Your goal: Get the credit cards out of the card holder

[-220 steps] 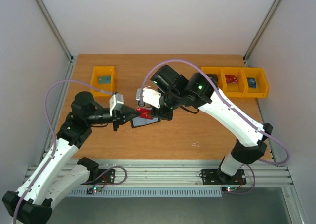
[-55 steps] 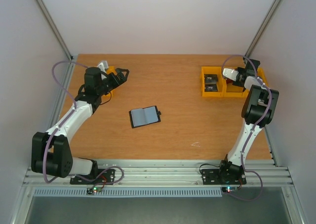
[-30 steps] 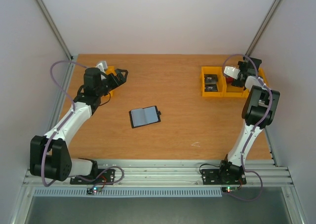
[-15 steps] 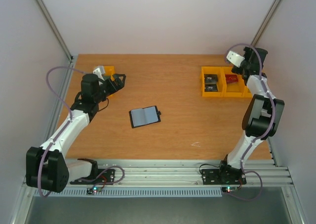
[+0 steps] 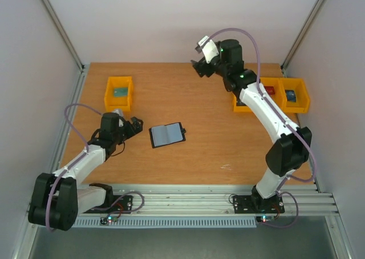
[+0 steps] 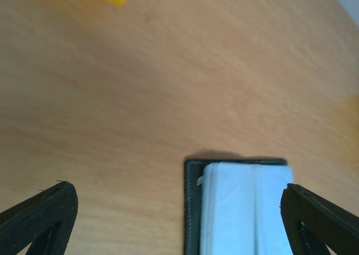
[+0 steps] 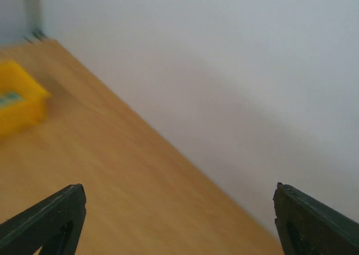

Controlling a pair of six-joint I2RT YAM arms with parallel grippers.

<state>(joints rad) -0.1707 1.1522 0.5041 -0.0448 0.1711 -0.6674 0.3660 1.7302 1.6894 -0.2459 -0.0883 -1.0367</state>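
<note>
White walls close in a wooden table (image 5: 217, 145), seen from the near edge. The card holder (image 5: 167, 134) lies open and flat near the middle of the board, blue-grey pockets up, its small black tab at the right end. Nothing is touching it.

The left gripper (image 5: 137, 126) is low over the table just left of the card holder. Its jaws are spread wide and hold nothing. From the left wrist camera the two black fingers (image 6: 39, 215) frame the bottom corners, and the far end of the card holder sits between them, nearer the right-hand finger. A yellow corner of the left bin shows at the top edge of that view.

The right gripper (image 5: 198, 66) is raised at the back of the table, close to the rear wall and well apart from the card holder. Its jaws are parted and empty. Its own camera gives only a blurred wall, bare wood and a yellow bin at the left.

The left bin (image 5: 108, 99) stands at the back left with a flat bluish-green item (image 5: 120, 92) inside. The row of three yellow bins (image 5: 305, 102) stands at the back right, its first compartment partly hidden by the right arm. The red card (image 5: 268, 90) lies in the middle compartment and a blue item (image 5: 291, 95) in the right one.
</note>
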